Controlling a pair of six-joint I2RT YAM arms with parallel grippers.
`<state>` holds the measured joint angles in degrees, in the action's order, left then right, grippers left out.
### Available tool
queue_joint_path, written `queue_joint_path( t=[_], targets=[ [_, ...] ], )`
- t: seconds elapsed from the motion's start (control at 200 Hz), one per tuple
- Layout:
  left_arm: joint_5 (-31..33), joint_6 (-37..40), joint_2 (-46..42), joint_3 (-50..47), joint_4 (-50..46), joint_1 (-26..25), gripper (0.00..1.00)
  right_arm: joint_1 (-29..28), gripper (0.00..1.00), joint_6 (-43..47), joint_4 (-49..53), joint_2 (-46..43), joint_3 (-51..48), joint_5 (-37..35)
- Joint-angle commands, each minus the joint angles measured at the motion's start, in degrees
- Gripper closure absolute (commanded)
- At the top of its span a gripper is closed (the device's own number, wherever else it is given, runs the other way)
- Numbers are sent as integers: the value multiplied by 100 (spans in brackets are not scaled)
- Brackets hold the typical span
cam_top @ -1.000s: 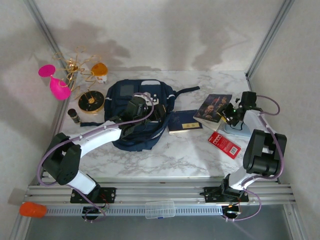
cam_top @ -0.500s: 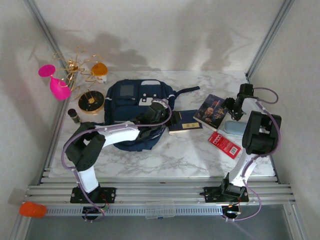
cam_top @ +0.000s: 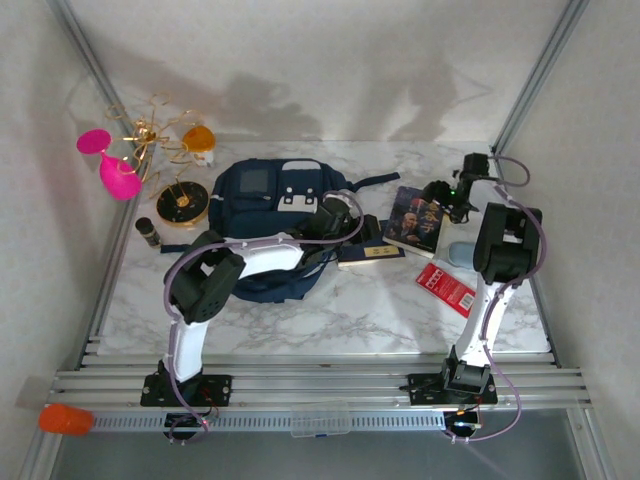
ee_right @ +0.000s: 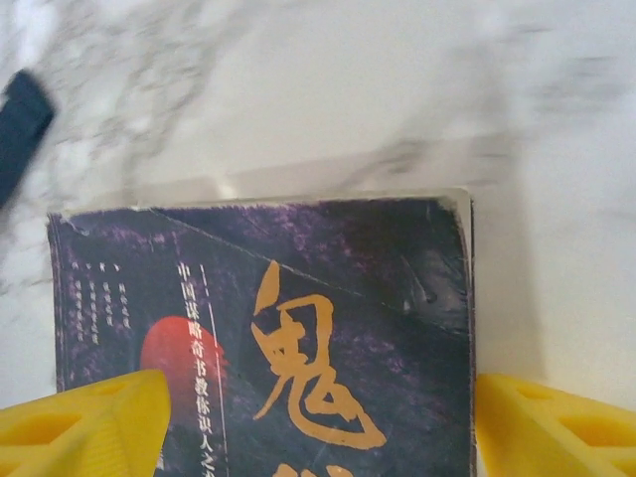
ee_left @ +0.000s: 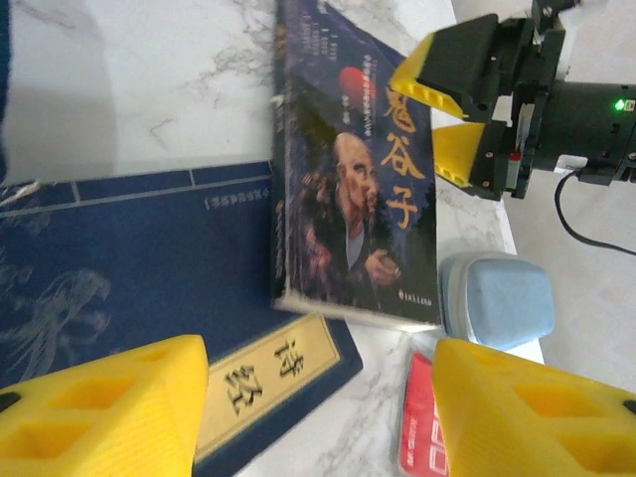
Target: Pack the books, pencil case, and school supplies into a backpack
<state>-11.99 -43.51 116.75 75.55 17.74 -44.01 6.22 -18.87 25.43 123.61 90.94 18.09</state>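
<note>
Left claw [ee_left: 318,417]: spread wide, empty, above navy paperback [ee_left: 119,288].
Right claw [ee_right: 318,427]: spread, straddling dark glossy picture-cover paperback [ee_right: 298,328].
Left wrist view: pale grey-blue oblong pencil case [ee_left: 497,298] just beside that book.

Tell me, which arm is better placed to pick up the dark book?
Right: the right gripper, open, hangs over the dark book; the left gripper sits nearer the navy book.
</note>
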Motion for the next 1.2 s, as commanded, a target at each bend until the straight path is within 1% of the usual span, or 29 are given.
queue_joint_path(
  t=[0.0,0.08,0.125,0.21,0.285,0.365,0.566,0.661,0.706,0.836,0.951,1.096,1.196],
  targets=[
    [187,298,333,430,-130,88,38,-309,21,472,399,361,409,492],
    [188,233,599,707,-195,163,38,-330,23,530,364,339,397,746],
    [196,124,736,850,-271,190,39,-333,22,528,340,235,303,768],
    [83,-125,970,946,-220,176,41,-285,21,289,392,74,85,350],
    [-201,-308,1148,1045,-24,124,44,-202,21,110,362,-37,-187,191],
    [-254,-393,1298,1224,-93,62,47,-169,19,52,239,-182,-512,107],
    [-444,-571,1719,1570,-258,33,59,-220,18,-85,49,-356,-1003,1077],
    [-345,-569,1777,1546,-416,40,66,-293,19,-177,-249,-696,-1344,1522],
    [-247,-554,1783,1550,-580,55,68,-336,18,-153,-238,-829,-1426,1657],
    [-215,-512,1703,1371,-812,120,78,-339,19,-144,-322,-1272,-1810,2118],
    [-57,-414,1623,1241,-1048,143,83,-335,19,-231,-521,-1658,-2143,2537],
    [174,-373,1557,1148,-1272,156,87,-332,21,-160,-415,-2009,-2344,2462],
    [128,-380,1591,1173,-1240,156,87,-335,25,-77,-259,-2105,-2437,2103]
  ],
)
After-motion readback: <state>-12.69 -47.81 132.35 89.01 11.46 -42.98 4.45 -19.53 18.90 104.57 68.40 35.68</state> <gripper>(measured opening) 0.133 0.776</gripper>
